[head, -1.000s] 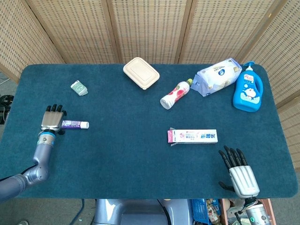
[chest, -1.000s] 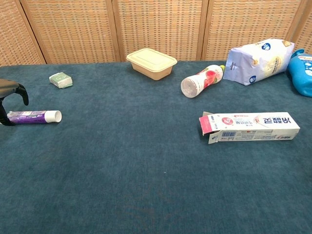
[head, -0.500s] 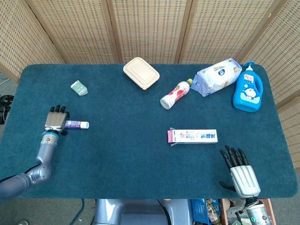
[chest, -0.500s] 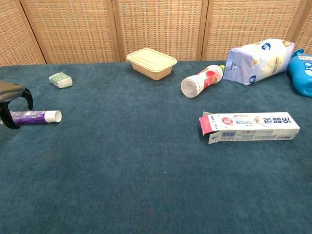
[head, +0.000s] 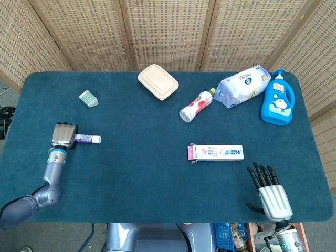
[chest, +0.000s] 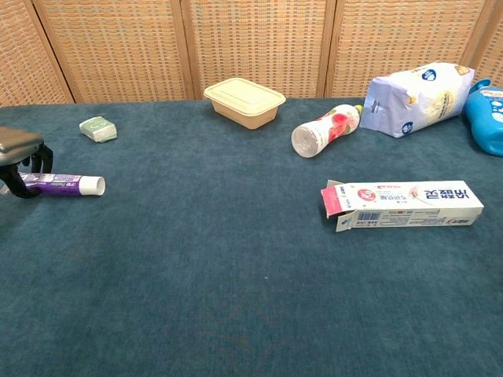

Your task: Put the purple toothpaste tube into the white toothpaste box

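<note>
Since a second ago the left hand (head: 64, 136) has curled its fingers down over the tail of the purple toothpaste tube (head: 88, 139), and the tube has slid slightly toward the table's middle. It lies flat on the blue table (head: 136, 173), white cap pointing away from the hand. The fingers appear closed around the tube's end, though the chest view cuts the hand (chest: 21, 161) off at the frame edge, so the grip is hard to confirm — only part of the silver back of the hand and the dark fingers curled over the purple tube (chest: 67, 184) show there.

Well apart to the right lies the white toothpaste box (head: 216, 153), its end flap open toward the tube (chest: 402, 205).

Near the table's front right corner the right hand (head: 269, 191) rests with fingers spread, holding nothing — visible in the head view only.
</note>
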